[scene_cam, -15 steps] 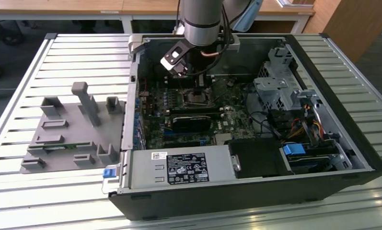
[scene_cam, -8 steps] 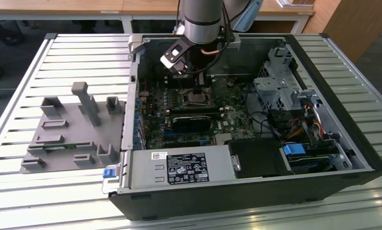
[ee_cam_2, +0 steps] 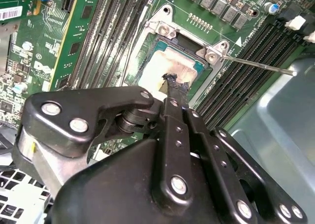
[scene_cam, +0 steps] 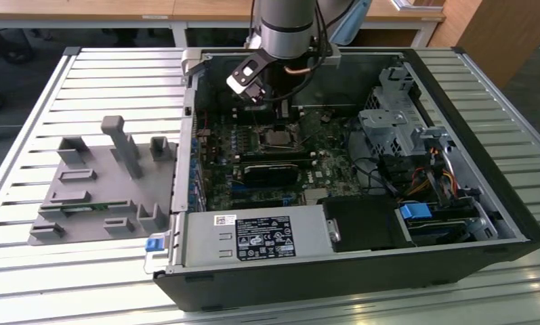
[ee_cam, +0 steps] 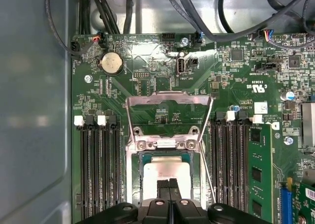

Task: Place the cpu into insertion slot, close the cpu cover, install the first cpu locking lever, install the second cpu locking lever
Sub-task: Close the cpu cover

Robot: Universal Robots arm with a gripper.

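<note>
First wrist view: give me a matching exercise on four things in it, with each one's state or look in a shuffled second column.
Column one:
1. cpu
2. cpu cover
3. gripper
4. coin battery

Column two:
A. round and silvery
B. flipped open, lying clear of the insertion slot
C. shut, tips over the cpu
D. lying flat in the insertion slot

Pairs: 1-D, 2-B, 3-C, 4-A

grey fixture (scene_cam: pixel 98 183) on slatted table (scene_cam: pixel 34 271) | open computer case (scene_cam: pixel 342 284) beside it | coin battery (ee_cam: pixel 111 63) on motherboard (ee_cam: pixel 147 51)
</note>
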